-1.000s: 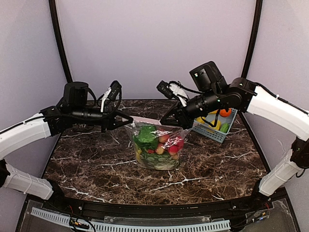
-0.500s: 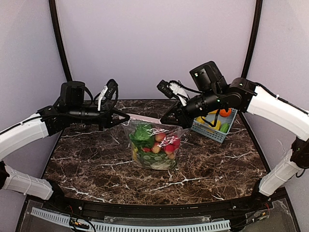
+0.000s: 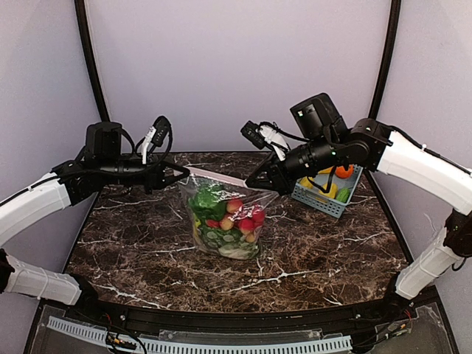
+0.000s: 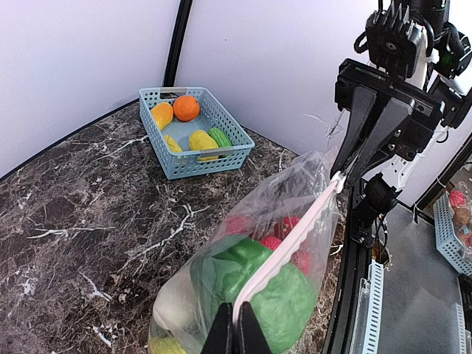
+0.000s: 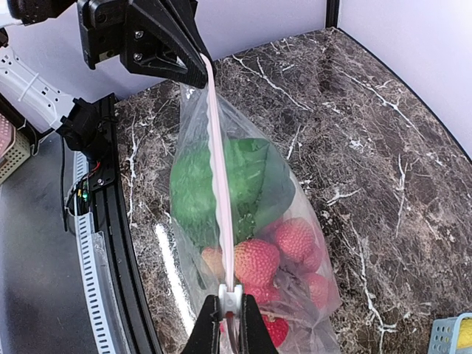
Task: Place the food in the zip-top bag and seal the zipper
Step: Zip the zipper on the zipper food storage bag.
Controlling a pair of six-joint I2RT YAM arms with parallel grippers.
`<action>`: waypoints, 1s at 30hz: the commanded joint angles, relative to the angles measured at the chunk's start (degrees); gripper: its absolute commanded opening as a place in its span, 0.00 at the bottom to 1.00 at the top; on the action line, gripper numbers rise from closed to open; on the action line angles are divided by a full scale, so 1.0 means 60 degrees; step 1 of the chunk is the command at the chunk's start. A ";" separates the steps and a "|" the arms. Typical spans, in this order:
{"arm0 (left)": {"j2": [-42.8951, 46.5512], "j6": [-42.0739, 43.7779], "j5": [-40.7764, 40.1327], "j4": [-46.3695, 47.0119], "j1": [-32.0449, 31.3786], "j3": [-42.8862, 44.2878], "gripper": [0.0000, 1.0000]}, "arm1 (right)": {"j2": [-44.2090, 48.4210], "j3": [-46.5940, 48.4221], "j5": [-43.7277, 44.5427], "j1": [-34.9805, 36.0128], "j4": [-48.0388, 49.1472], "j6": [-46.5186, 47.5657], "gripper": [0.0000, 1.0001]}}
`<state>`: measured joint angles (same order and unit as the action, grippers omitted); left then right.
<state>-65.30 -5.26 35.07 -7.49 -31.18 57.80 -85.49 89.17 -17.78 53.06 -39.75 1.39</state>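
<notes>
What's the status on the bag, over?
Both shut: left jaws on one zipper end, right jaws on the other. Stretched between them: zip-top bag, food inside. Nothing blocking; basket stands apart.

Left fingers (image 4: 219, 336) pinched shut; right fingers (image 5: 206, 333) same; both raised.

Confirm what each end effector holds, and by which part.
Both hold the zip-top bag by its zipper: left end effector pinches one end, right end effector the other.
</notes>
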 commanded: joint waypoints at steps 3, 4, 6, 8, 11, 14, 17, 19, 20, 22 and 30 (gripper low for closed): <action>0.0395 -0.0218 -0.0521 0.0057 0.0608 -0.0053 0.01 | 0.0413 -0.0265 0.0340 -0.0162 -0.0643 -0.0085 0.00; 0.0406 -0.0236 -0.0532 0.0059 0.0680 -0.0053 0.01 | 0.0431 -0.0290 0.0350 -0.0159 -0.0652 -0.0079 0.00; 0.0420 -0.0259 -0.0559 0.0061 0.0792 -0.0057 0.01 | 0.0447 -0.0325 0.0364 -0.0170 -0.0642 -0.0097 0.00; 0.0434 -0.0289 -0.0621 0.0041 0.0940 -0.0061 0.01 | 0.0468 -0.0355 0.0343 -0.0185 -0.0659 -0.0099 0.00; 0.0473 -0.0337 -0.0696 0.0023 0.1240 -0.0055 0.01 | 0.0491 -0.0395 0.0368 -0.0199 -0.0672 -0.0099 0.00; 0.0486 -0.0413 -0.0685 0.0035 0.1482 -0.0066 0.01 | 0.0520 -0.0425 0.0399 -0.0215 -0.0682 -0.0092 0.00; 0.0510 -0.0493 -0.0643 0.0086 0.1744 -0.0079 0.01 | 0.0552 -0.0446 0.0405 -0.0224 -0.0694 -0.0098 0.00; 0.0512 -0.0541 -0.0601 0.0127 0.1885 -0.0097 0.01 | 0.0570 -0.0467 0.0413 -0.0244 -0.0685 -0.0088 0.00; 0.0512 -0.0550 -0.0593 0.0130 0.1922 -0.0097 0.01 | 0.0580 -0.0486 0.0414 -0.0255 -0.0696 -0.0082 0.00; 0.0525 -0.0577 -0.0585 0.0130 0.2041 -0.0097 0.01 | 0.0600 -0.0518 0.0414 -0.0270 -0.0688 -0.0083 0.00; 0.0556 -0.0598 -0.0559 0.0141 0.2336 -0.0112 0.01 | 0.0611 -0.0560 0.0429 -0.0328 -0.0722 -0.0056 0.00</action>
<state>-64.29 -8.16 35.07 -8.32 -19.42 57.54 -83.72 86.76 -16.40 51.94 -39.22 1.37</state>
